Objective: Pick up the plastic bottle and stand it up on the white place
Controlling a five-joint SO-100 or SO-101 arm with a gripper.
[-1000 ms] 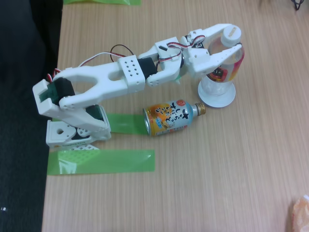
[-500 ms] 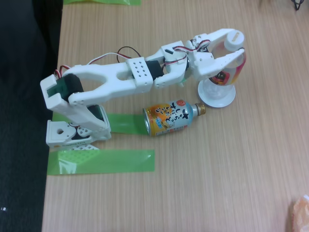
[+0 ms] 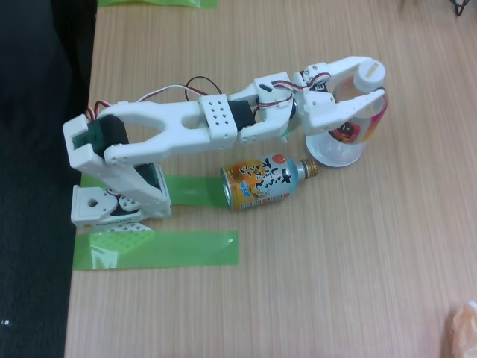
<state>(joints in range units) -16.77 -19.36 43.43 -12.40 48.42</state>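
In the fixed view the clear plastic bottle with its white cap and red, black and yellow label stands nearly upright, leaning a little to the right. My gripper is shut on the bottle's upper part, one white finger on each side below the cap. The bottle's clear base lies over the white place, a small round plate of which a pale rim shows around the base. Whether the base rests on the plate or hangs just above it cannot be told.
An orange and light-blue bottle-can with a gold cap lies on its side just in front of the plate. Green tape strips lie by the arm's base. The table's left edge drops to black.
The arm has stretched further right with the bottle in its grip. The bottle's cap and body shifted right, and its base now covers more of the plate.
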